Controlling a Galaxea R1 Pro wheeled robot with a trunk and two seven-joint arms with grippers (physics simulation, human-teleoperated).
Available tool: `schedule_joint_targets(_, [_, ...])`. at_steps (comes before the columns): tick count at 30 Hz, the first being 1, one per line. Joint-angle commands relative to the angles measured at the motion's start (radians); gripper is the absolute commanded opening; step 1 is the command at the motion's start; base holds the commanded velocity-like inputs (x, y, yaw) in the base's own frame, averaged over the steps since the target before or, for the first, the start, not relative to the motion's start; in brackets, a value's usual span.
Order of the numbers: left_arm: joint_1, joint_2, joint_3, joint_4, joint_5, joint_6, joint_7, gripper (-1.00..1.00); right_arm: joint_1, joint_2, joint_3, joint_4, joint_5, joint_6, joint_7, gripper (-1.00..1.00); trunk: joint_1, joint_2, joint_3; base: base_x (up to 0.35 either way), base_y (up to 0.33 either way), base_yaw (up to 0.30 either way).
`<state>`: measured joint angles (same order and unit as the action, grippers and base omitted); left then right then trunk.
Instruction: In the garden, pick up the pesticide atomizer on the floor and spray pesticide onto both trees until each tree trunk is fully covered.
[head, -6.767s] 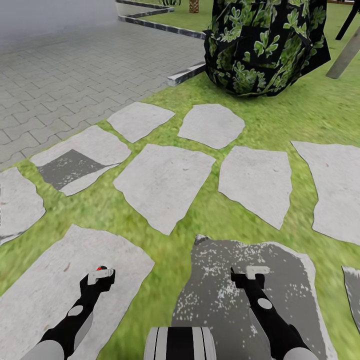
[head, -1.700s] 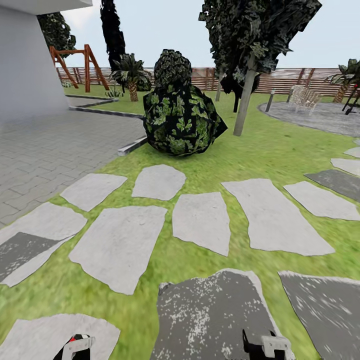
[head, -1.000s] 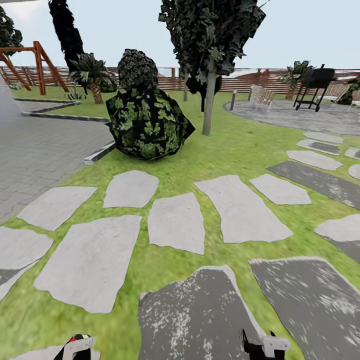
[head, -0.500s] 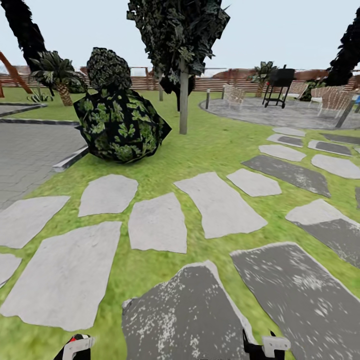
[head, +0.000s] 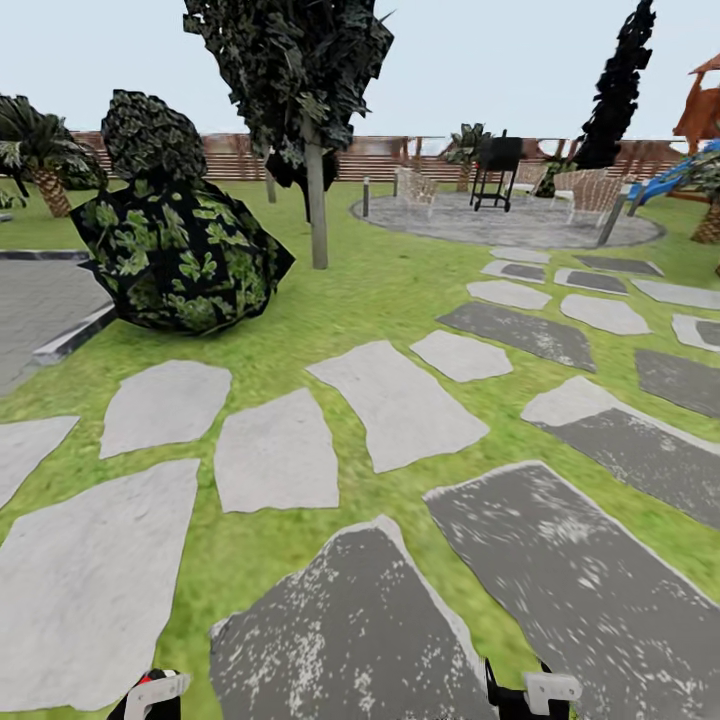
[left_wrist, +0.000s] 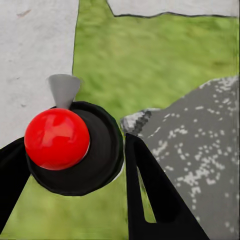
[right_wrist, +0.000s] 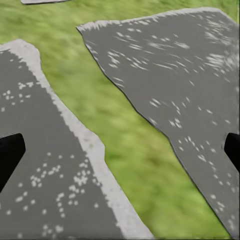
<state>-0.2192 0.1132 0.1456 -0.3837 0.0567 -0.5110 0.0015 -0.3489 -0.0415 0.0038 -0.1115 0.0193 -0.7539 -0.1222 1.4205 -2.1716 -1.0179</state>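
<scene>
Green grass (head: 370, 290) and flat grey stepping stones (head: 395, 400) lie ahead of the robot in the garden. The left gripper (head: 158, 692) is low at the edge of the head view. In the left wrist view its two black fingers (left_wrist: 150, 190) sit on each side of a round black thing with a shiny red ball on top and a small grey spout. I think this is the pesticide atomizer (left_wrist: 57, 139), and it looks gripped, so the picking up seems done. The right gripper (head: 535, 690) has its fingers spread wide with nothing between them, just stone and grass below. The step now looks like driving to a tree. A tree with a straight grey trunk (head: 318, 215) stands well ahead on the grass, but I cannot tell if it is one of the two to spray. Next the robot needs to roll close to a trunk and point the spout at it. There is lots of open room straight ahead. A big dark bush (head: 180, 250) sits to the left beside a grey kerb (head: 70, 335), so keep away from those. Far off are a paved circle (head: 520, 228), a black grill (head: 497, 165) and the brown fence (head: 370, 160).
</scene>
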Motion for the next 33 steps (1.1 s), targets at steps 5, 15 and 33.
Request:
schedule_joint_targets(5, [0.0, 0.0, -0.001, 0.0, 0.006, -0.003, 0.0, -1.0, -0.001, 0.0, 0.001, 0.001, 0.002, -0.002, -0.004, 1.0, 0.0, 0.0, -0.001, 0.0, 0.0, -0.3])
schedule_joint_targets(15, [0.0, 0.0, -0.001, 0.0, 0.006, -0.004, 0.0, -1.0, -0.001, 0.001, 0.001, 0.001, 0.002, -0.002, -0.005, 1.0, 0.0, 0.0, -0.001, 0.016, -0.01, -0.3])
schedule_joint_targets(33, [0.0, 0.002, 0.0, 0.0, 0.008, -0.004, 0.001, -1.0, -0.001, 0.002, 0.001, 0.001, 0.002, -0.002, -0.004, 1.0, 0.0, 0.0, -0.001, 0.11, -0.23, -0.3])
